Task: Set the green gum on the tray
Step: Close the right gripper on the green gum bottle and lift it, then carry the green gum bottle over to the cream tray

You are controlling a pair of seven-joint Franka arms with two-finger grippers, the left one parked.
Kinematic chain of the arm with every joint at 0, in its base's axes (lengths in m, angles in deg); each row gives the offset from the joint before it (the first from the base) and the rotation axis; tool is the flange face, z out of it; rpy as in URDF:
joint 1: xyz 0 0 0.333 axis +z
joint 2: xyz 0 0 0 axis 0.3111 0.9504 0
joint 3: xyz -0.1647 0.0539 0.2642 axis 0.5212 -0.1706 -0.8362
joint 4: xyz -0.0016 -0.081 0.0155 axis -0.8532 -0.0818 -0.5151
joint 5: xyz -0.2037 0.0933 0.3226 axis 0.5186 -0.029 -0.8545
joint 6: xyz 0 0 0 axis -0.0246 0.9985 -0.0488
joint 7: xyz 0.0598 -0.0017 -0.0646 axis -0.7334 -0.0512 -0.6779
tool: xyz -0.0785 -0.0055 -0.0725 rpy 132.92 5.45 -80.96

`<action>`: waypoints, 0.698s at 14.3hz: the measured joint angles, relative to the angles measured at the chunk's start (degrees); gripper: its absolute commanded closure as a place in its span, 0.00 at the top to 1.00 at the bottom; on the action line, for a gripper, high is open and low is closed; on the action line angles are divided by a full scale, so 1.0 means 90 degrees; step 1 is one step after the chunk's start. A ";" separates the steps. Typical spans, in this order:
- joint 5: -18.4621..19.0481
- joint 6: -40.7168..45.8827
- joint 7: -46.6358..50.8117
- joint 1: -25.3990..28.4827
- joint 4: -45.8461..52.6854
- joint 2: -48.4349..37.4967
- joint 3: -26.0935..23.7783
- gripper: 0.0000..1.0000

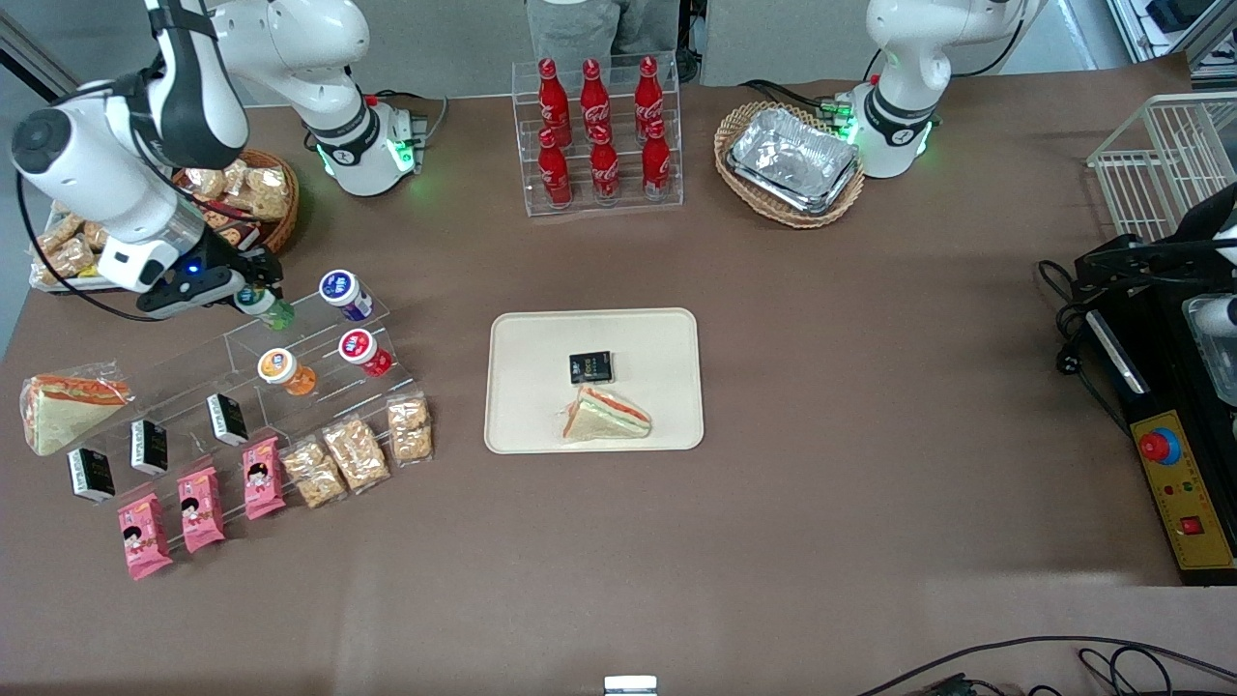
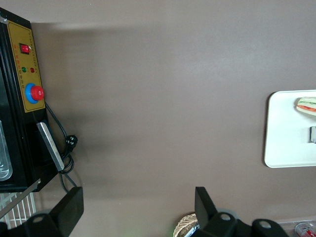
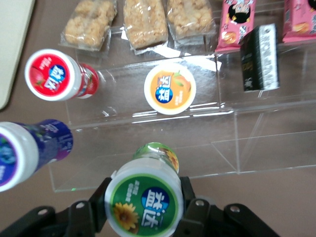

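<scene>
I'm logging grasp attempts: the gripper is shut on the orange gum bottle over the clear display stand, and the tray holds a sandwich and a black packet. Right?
Not quite. The gripper is shut on the green gum, as the right wrist view shows; the orange bottle sits untouched on the clear display stand. The rest holds: the tray holds a sandwich and a black packet.

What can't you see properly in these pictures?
- Right wrist view: the gripper is shut on the green gum; its big lid hides most of the bottle.
- Left wrist view: the tray is cut off by the edge.
- Front view: the black packet's writing is too small.
</scene>
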 measured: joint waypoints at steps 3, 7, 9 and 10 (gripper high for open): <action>0.0000 0.1434 0.0004 0.0002 0.1355 0.0212 -0.0008 0.17; -0.0003 0.3069 0.0011 0.0082 0.3330 0.0741 -0.0071 0.17; -0.0076 0.3598 0.0228 0.0170 0.4057 0.0936 -0.0108 0.17; -0.0149 0.3793 0.0391 0.0248 0.4312 0.0998 -0.0113 0.18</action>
